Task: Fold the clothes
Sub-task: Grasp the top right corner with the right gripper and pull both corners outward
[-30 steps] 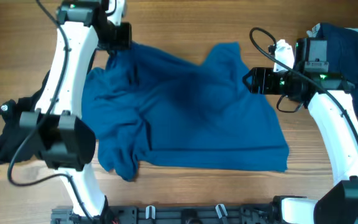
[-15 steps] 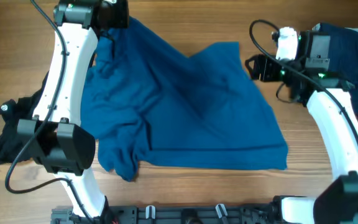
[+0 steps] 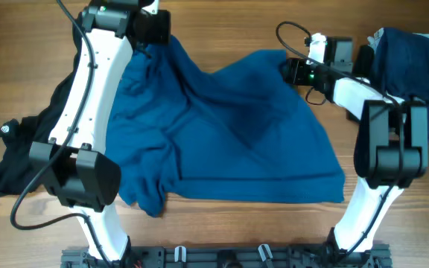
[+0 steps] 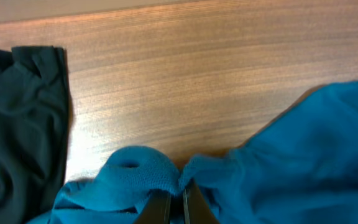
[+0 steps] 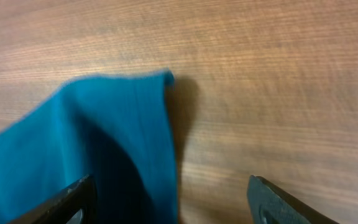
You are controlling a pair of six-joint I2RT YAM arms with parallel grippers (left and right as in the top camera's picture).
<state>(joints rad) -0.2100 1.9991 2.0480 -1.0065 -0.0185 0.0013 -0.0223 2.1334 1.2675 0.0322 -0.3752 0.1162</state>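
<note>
A teal blue shirt (image 3: pixel 222 134) lies crumpled across the middle of the wooden table. My left gripper (image 3: pixel 149 37) is at the shirt's far left corner and is shut on a bunched fold of the teal cloth (image 4: pixel 166 177), seen in the left wrist view. My right gripper (image 3: pixel 287 71) is open at the shirt's far right corner. In the right wrist view its two fingers (image 5: pixel 173 199) stand wide apart, with the shirt's corner (image 5: pixel 129 124) between them, not gripped.
A black garment (image 3: pixel 17 160) lies at the table's left edge; it also shows in the left wrist view (image 4: pixel 17 124). A dark navy garment (image 3: pixel 415 59) lies at the far right. A black rail (image 3: pixel 222 257) runs along the front edge.
The left gripper has pulled the shirt's far left corner back and a little right. The right arm has swung left and back, with its gripper now at the shirt's far right corner.
</note>
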